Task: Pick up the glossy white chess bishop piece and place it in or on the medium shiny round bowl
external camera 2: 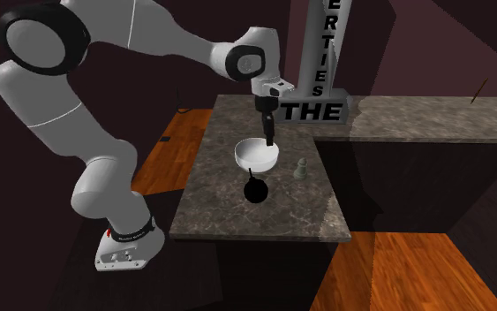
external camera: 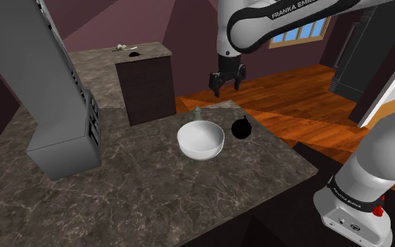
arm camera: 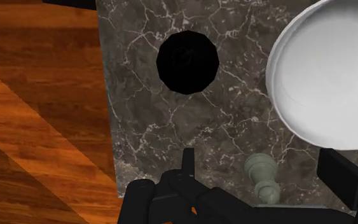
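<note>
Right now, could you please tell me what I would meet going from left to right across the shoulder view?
grey block → dark cabinet → white bowl → black round object → arm's base

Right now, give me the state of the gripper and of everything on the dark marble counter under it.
Black two-finger gripper: open, empty, hanging above the dark marble counter.
Shiny white round bowl: upright, empty.
Pale grey chess bishop: upright on the counter, beside the bowl, not held.
Black round pot: upright near the counter's edge, apart from the bowl.
</note>
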Controlling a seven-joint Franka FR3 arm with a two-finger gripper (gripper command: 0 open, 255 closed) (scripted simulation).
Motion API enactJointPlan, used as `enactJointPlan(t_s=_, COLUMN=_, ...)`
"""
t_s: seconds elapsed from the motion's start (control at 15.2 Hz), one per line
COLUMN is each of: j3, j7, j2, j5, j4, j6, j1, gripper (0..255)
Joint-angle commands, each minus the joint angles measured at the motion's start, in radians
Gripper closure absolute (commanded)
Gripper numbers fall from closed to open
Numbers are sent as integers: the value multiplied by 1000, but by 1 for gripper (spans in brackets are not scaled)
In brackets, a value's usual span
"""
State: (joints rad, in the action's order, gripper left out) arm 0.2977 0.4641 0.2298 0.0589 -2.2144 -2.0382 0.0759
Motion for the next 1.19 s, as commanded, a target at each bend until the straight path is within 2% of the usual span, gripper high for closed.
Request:
enactJointPlan(t_s=0.0, j3=25, j7=78, j2=-88, j5=44, j4=58, j6=-18, j1=9, gripper=0)
enactJointPlan(t_s=0.4, j3=55, j7=296, j2=-351, j5=200, j4=241, j6=-38, j1=-2, gripper=0)
enactJointPlan(t_s=0.66, j3=36, j7=416, j2=-528, j5=293, j4=396, j6=-17, j1=-39, gripper=0)
enactJointPlan(t_s=0.92, j3=2, j7=500, j2=-699, j5=357, j4=573, j6=23, j1=-85, gripper=0)
enactJointPlan(t_s=1.12, j3=-5, j7=506, j2=-714, j5=366, j4=555, j6=-9, j1=-83, gripper=0)
